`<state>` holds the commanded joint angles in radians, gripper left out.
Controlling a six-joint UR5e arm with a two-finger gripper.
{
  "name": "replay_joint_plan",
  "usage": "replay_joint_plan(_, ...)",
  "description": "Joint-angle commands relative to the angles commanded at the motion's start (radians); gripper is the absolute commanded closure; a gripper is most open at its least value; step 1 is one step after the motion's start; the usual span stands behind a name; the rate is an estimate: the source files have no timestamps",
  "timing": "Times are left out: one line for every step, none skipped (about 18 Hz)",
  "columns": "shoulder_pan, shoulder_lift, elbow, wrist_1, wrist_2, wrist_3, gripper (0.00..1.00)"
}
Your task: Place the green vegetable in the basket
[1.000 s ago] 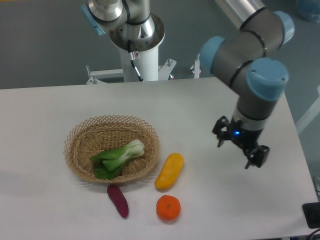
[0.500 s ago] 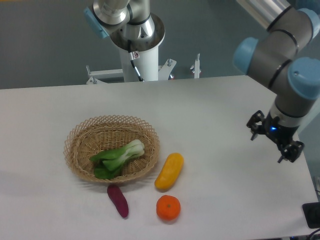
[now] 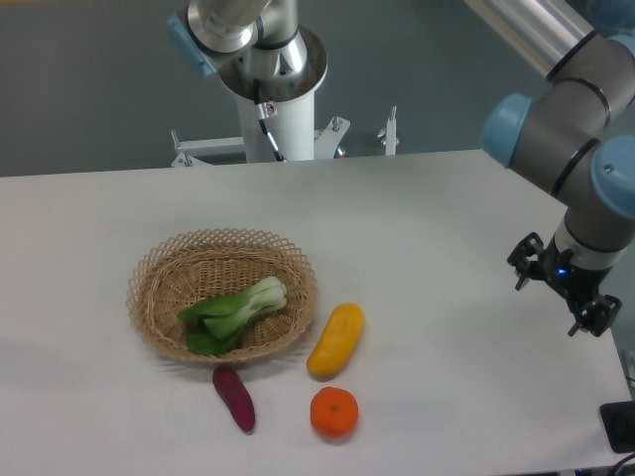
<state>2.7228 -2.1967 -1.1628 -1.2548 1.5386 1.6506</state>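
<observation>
The green vegetable (image 3: pixel 234 311), a small bok choy with dark leaves and a pale stalk, lies inside the tan wicker basket (image 3: pixel 159 273) at the left of the table. My gripper (image 3: pixel 558 298) hangs far to the right, near the table's right edge, well away from the basket. Its fingers stand apart with nothing between them.
A yellow oblong vegetable (image 3: pixel 335 339) lies just right of the basket. A purple sweet potato (image 3: pixel 234 398) and an orange (image 3: pixel 333 412) sit in front of it. The robot's base column (image 3: pixel 275 109) stands behind the table's far edge.
My gripper has travelled rightward from the table's middle-right to its right edge, empty all the while. The bok choy and the other items have not moved.
</observation>
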Motion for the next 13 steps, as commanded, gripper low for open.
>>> replay_joint_plan(-0.002, 0.0, -0.002, 0.0, 0.0, -0.002, 0.0)
replay_joint_plan(-0.002, 0.002, -0.003, 0.002, 0.002, -0.003, 0.0)
replay_joint_plan(-0.003, 0.002, -0.003, 0.002, 0.002, -0.003, 0.0)
replay_joint_plan(-0.009, 0.0, -0.002, 0.0, 0.012, -0.003, 0.0)
replay_joint_plan(-0.014, 0.0, -0.002, 0.0, 0.02, -0.003, 0.0)
replay_joint_plan(-0.014, 0.0, -0.002, 0.0, 0.021, -0.003, 0.0)
replay_joint_plan(-0.014, 0.0, -0.002, 0.0, 0.021, -0.003, 0.0)
replay_joint_plan(-0.014, 0.0, -0.002, 0.0, 0.021, -0.003, 0.0)
replay_joint_plan(-0.014, 0.0, -0.002, 0.0, 0.021, -0.003, 0.0)
replay_joint_plan(-0.014, 0.0, -0.003, 0.0, 0.021, -0.003, 0.0)
replay_joint_plan(-0.014, 0.0, -0.005, 0.0, 0.021, -0.003, 0.0)
replay_joint_plan(-0.015, 0.0, -0.005, 0.0, 0.021, -0.003, 0.0)
replay_joint_plan(-0.015, 0.0, -0.005, 0.0, 0.021, -0.003, 0.0)
